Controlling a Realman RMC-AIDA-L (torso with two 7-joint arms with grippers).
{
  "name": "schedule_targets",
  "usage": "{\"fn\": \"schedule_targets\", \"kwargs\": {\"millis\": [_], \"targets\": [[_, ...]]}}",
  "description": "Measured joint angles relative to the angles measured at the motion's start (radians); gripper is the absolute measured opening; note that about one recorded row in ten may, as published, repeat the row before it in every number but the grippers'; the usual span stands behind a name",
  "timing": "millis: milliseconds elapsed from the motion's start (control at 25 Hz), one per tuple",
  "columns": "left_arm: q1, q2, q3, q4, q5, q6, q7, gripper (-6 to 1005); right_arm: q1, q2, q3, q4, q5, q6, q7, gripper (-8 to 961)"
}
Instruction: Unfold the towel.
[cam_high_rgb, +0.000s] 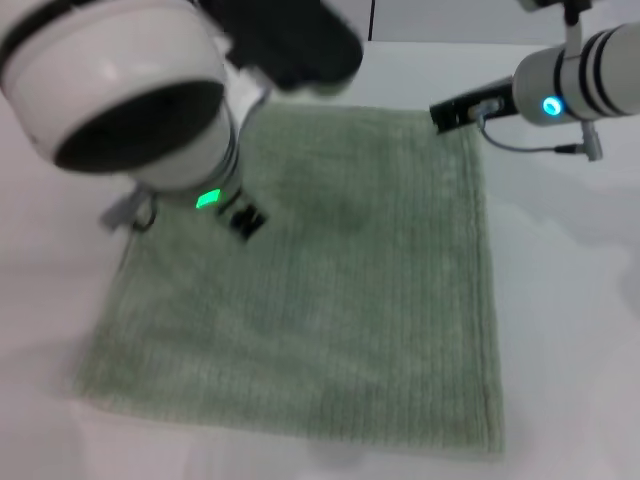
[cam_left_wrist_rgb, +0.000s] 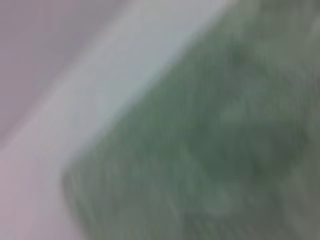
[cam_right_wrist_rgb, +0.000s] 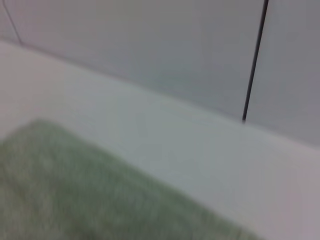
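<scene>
The pale sage-green towel (cam_high_rgb: 330, 290) lies spread flat on the white table, roughly square with fine ribbed stripes. It also fills much of the left wrist view (cam_left_wrist_rgb: 215, 150) and the lower part of the right wrist view (cam_right_wrist_rgb: 75, 195). My left arm hangs over the towel's far left part, its gripper (cam_high_rgb: 300, 50) a dark shape above the cloth. My right gripper (cam_high_rgb: 445, 112) is over the towel's far right corner.
The white table (cam_high_rgb: 570, 330) surrounds the towel on all sides. A pale wall with a dark vertical seam (cam_right_wrist_rgb: 254, 65) stands behind the table's far edge.
</scene>
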Motion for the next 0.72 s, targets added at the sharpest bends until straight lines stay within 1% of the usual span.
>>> {"fn": "schedule_targets", "kwargs": {"millis": [40, 80, 120, 160, 200, 240, 280, 320, 360, 400, 440, 480, 520, 560, 600, 640, 680, 720], "targets": [[0.000, 0.017, -0.013, 0.007, 0.001, 0.072, 0.027, 506, -0.021, -0.001, 0.001, 0.044, -0.002, -0.002, 0.000, 32], [0.004, 0.026, -0.030, 0.012, 0.000, 0.130, 0.053, 513, -0.046, -0.001, 0.003, 0.089, -0.004, -0.005, 0.000, 32], [0.026, 0.042, -0.094, 0.022, 0.000, 0.265, 0.129, 519, -0.095, -0.002, 0.010, 0.185, -0.004, -0.018, -0.001, 32], [0.026, 0.042, -0.094, 0.022, 0.000, 0.265, 0.129, 525, -0.095, -0.002, 0.010, 0.185, -0.004, -0.018, -0.001, 32], [0.054, 0.041, -0.159, 0.025, -0.001, 0.369, 0.209, 531, -0.124, -0.002, 0.011, 0.238, -0.006, -0.034, -0.002, 32], [0.091, 0.023, -0.237, 0.026, -0.001, 0.465, 0.293, 538, -0.154, -0.001, 0.008, 0.287, -0.008, -0.051, -0.005, 33], [0.129, -0.007, -0.307, 0.025, -0.002, 0.566, 0.390, 544, -0.189, 0.000, 0.002, 0.336, -0.008, -0.078, -0.015, 33], [0.208, -0.081, -0.435, 0.024, -0.004, 0.760, 0.580, 550, -0.264, 0.003, -0.017, 0.429, -0.007, -0.138, -0.039, 33], [0.208, -0.081, -0.435, 0.024, -0.004, 0.760, 0.580, 556, -0.264, 0.003, -0.017, 0.429, -0.007, -0.138, -0.039, 33], [0.243, -0.102, -0.472, 0.027, -0.005, 0.856, 0.650, 563, -0.304, 0.003, -0.037, 0.470, -0.004, -0.178, -0.048, 33], [0.327, -0.124, -0.525, 0.064, -0.007, 1.112, 0.787, 569, -0.388, 0.002, -0.083, 0.543, 0.005, -0.274, -0.063, 33], [0.327, -0.124, -0.525, 0.064, -0.007, 1.112, 0.787, 575, -0.388, 0.002, -0.083, 0.543, 0.005, -0.274, -0.063, 33], [0.384, -0.121, -0.524, 0.124, -0.011, 1.331, 0.838, 581, -0.500, 0.004, -0.151, 0.610, 0.016, -0.425, -0.109, 33], [0.384, -0.121, -0.524, 0.124, -0.011, 1.331, 0.838, 588, -0.500, 0.004, -0.151, 0.610, 0.016, -0.425, -0.109, 33], [0.406, -0.120, -0.526, 0.171, -0.016, 1.436, 0.828, 594, -0.569, 0.007, -0.202, 0.632, 0.019, -0.540, -0.153, 34], [0.435, -0.120, -0.527, 0.227, -0.021, 1.540, 0.796, 600, -0.616, 0.009, -0.245, 0.641, 0.021, -0.629, -0.181, 34], [0.464, -0.120, -0.526, 0.292, -0.026, 1.657, 0.742, 606, -0.670, 0.009, -0.304, 0.637, 0.019, -0.766, -0.218, 34], [0.504, -0.122, -0.509, 0.410, -0.028, 1.855, 0.672, 613, -0.754, 0.008, -0.402, 0.592, 0.006, -1.050, -0.269, 34]]}}
